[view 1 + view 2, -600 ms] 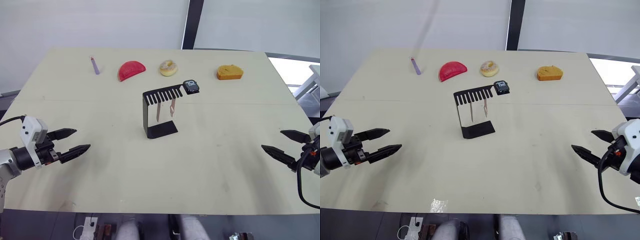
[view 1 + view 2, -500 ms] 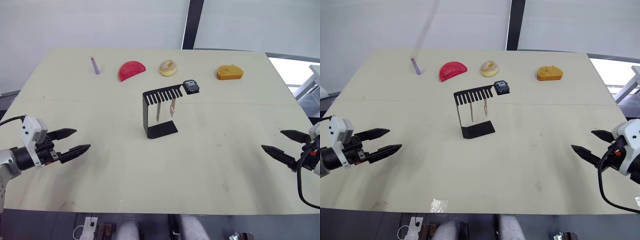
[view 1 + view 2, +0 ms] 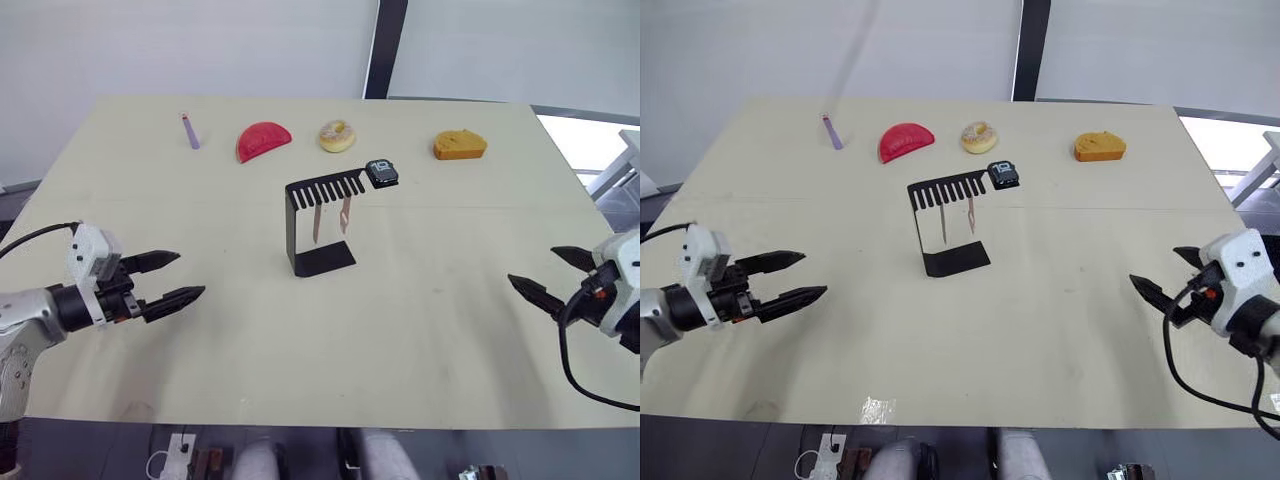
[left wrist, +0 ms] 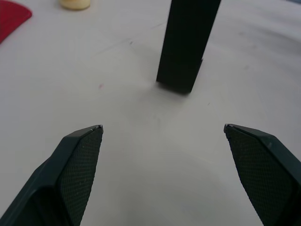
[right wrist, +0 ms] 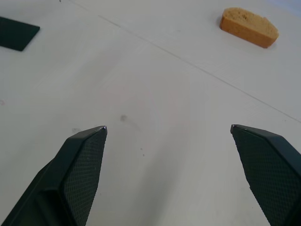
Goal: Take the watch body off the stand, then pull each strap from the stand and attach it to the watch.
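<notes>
One watch body (image 3: pixel 381 173) on one stand (image 3: pixel 318 222), two straps (image 3: pixel 331 220) hanging, left pincer (image 3: pixel 177 278) and right pincer (image 3: pixel 545 276) spread apart, empty

Both the left end effector (image 3: pixel 178 278) and right end effector (image 3: pixel 540 276) have moved inward toward the stand (image 3: pixel 318 222).

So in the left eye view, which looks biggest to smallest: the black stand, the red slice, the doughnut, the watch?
1. The stand
2. The red slice
3. The doughnut
4. The watch body
The doughnut and watch look close in size, and the doughnut lies farther back, so that order is unsure.

head pair above the table (image 3: pixel 450 330), wrist views low
</notes>
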